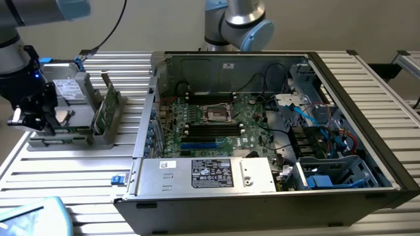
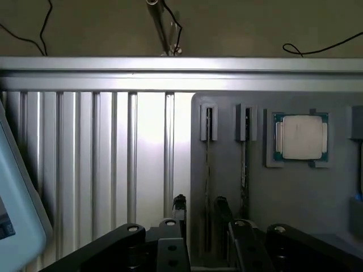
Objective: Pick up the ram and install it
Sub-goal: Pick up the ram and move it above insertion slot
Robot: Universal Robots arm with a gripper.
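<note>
The gripper [image 2: 199, 211] hangs with its jaws apart, holding nothing, over the grey holder [image 2: 227, 170]. There the ram [image 2: 207, 164] stands on edge, lined up between the fingers [image 2: 179, 207] but closer to one of them. In my judgement, a good grasp needs the jaws centred first, then closed squarely on the flat faces. I count two such sticks, one processor [image 2: 301, 136] and, farther off, one tall green card [image 1: 105, 105] and one open computer case [image 1: 196, 211].
</note>
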